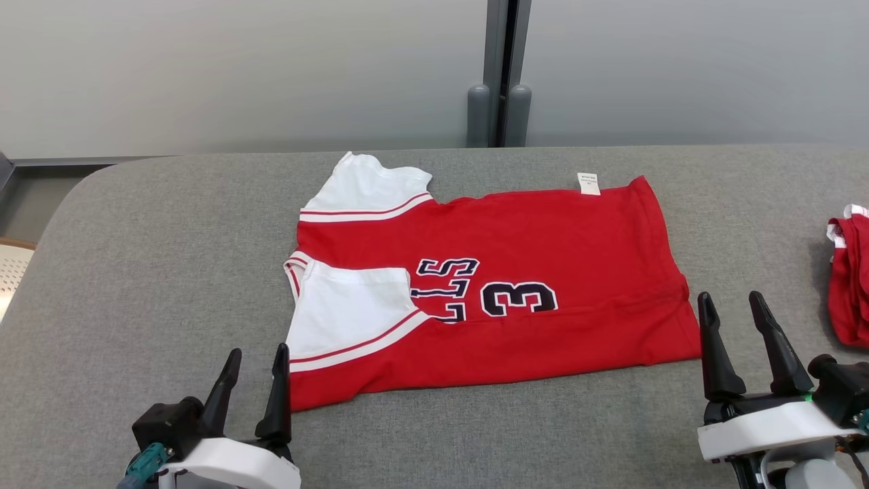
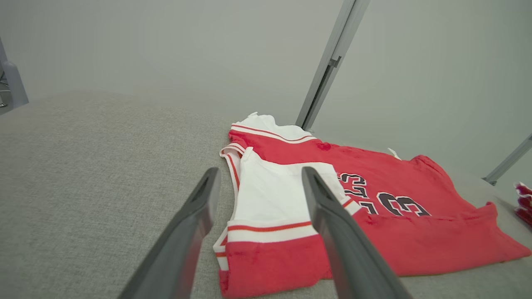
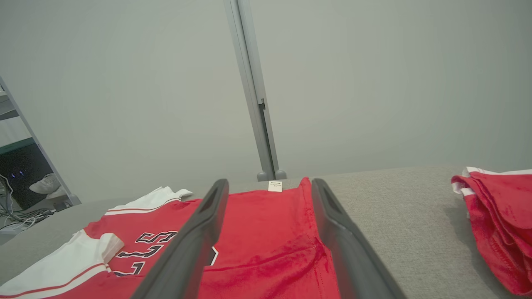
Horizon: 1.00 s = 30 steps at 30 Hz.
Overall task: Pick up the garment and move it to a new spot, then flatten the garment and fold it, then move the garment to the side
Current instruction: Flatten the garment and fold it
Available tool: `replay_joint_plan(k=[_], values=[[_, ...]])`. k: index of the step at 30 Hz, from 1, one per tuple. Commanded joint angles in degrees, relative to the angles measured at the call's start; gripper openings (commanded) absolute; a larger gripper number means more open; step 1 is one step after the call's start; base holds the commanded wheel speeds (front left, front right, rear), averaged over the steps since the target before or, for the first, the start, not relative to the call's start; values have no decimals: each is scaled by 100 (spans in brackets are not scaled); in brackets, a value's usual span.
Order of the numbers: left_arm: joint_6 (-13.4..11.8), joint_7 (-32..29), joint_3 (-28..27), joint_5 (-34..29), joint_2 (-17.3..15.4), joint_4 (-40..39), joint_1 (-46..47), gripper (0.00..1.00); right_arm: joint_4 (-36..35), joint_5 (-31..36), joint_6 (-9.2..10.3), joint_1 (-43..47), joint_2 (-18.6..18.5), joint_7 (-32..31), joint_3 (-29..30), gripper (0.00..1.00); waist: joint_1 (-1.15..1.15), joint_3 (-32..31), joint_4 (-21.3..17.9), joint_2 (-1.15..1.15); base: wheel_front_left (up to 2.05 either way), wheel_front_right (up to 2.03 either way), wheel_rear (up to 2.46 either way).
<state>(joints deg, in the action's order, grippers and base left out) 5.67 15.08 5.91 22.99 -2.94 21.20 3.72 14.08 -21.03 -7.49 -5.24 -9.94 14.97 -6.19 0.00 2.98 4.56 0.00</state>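
A grey fabric-covered table (image 1: 136,272) is noted. Behind it, at 12 o'clock, two pale wall panels (image 1: 237,68) are joined by a dark vertical post (image 1: 500,61), with two rounded grey feet (image 1: 478,114) at its base. A folded red-and-white bundle (image 1: 852,285) is recorded at 3 o'clock on the table (partly cut off by the frame). A white perforated object (image 1: 12,268) is seen at 9 o'clock. In the right wrist view, loose cables (image 3: 20,218) and a pale shoe (image 3: 45,185) are observed at 8 o'clock.
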Motion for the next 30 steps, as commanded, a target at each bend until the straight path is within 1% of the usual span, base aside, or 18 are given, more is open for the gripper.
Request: replay_joint_plan(k=[1, 5, 9, 12, 18, 24, 26, 28, 29, 30], values=[[6, 7, -76, -56, -15, 87, 39, 100, -17, 34, 0, 35, 3, 29, 27, 100, 0, 2, -24, 0, 0, 0, 0], [-62, 7, -4, -112, -9, 461, 215, 100, -8, 18, 0, -34, -39, 29, 15, 100, 0, 30, -74, 0, 0, 0, 0], [-134, 7, 92, 66, -12, 1108, 415, 100, 29, -4, 0, -69, -60, 29, 16, 100, 0, 76, -130, 0, 0, 0, 0], [-199, 8, 188, 55, -13, 1622, 583, 100, 51, -16, 0, -81, -54, 29, -7, 100, 0, 115, -180, 0, 0, 0, 0], [-408, -36, 220, 106, -12, 2451, 915, 100, 101, 41, 0, -126, -106, 29, -121, 100, 0, 176, -267, 0, 0, 0, 0], [-333, -133, 309, 332, -5, 2991, 1192, 100, 141, 11, 0, -166, -115, 29, -129, 100, 0, 218, -306, 0, 0, 0, 0], [-323, -152, 336, 342, -2, 3064, 1237, 100, 148, 7, 0, -177, -112, 29, -114, 100, 0, 227, -309, 0, 0, 0, 0], [-261, -247, 446, 366, 1, 3223, 1304, 100, 157, 3, 0, -195, -100, 29, -98, 100, 0, 236, -312, 0, 0, 0, 0], [-227, -318, 518, 386, 5, 3304, 1322, 91, 166, 6, 0, -195, -97, 29, -83, 100, 0, 237, -313, 0, 0, 0, 0], [-199, -351, 571, 407, 26, 3364, 1342, 38, 177, 13, 0, -193, -91, 29, -66, 100, 0, 238, -313, 0, 0, 0, 0]])
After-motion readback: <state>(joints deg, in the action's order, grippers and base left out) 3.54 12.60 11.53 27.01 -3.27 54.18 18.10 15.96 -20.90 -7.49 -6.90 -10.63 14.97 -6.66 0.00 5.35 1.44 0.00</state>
